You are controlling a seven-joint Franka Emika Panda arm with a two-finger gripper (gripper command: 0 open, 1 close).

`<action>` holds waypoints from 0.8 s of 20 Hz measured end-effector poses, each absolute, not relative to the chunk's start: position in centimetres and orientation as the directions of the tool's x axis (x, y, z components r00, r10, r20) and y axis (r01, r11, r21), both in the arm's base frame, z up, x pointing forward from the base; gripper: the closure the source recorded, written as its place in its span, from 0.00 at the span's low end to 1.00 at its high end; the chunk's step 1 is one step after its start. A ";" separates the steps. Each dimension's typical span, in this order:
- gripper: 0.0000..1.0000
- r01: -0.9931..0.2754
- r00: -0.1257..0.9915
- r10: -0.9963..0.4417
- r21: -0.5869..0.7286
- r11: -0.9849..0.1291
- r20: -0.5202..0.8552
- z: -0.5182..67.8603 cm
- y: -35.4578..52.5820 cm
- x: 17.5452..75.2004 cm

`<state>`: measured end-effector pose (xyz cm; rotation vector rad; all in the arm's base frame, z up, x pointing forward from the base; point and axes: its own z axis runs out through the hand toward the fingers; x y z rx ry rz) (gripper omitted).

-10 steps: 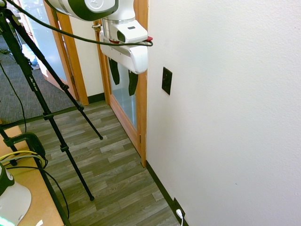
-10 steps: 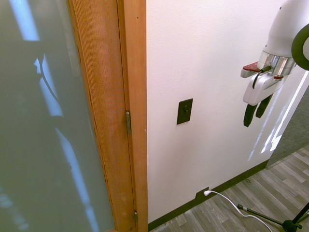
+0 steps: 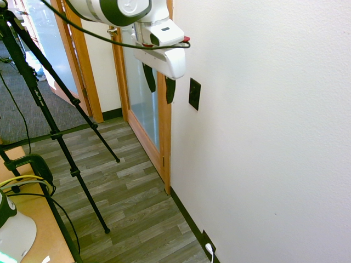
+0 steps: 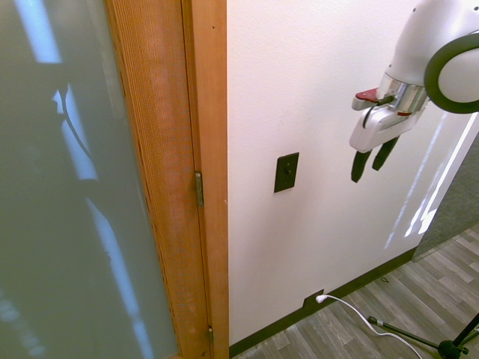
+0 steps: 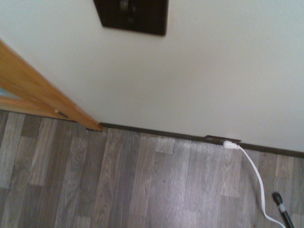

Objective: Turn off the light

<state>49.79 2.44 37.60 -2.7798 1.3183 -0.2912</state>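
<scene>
The light switch is a small black upright plate on the white wall, just beside the wooden door frame; no lamp shows. It also appears as a black plate in the second exterior view and as a dark plate in the wrist view. My gripper hangs in the air a short way off the wall, about level with the switch and not touching it. Its two black fingers point down, stand apart and hold nothing. The second exterior view shows the gripper out from the wall, slightly above the switch.
A wooden door frame with a frosted glass panel borders the switch. A black outlet plate with a white plug and cord sits at the baseboard. A wooden desk corner lies below left.
The gripper has moved toward the wall and the switch. Its fingers stay apart.
</scene>
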 end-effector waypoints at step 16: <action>1.00 -0.790 0.445 -0.836 -0.299 -0.535 0.320 33.7 6.9 58.8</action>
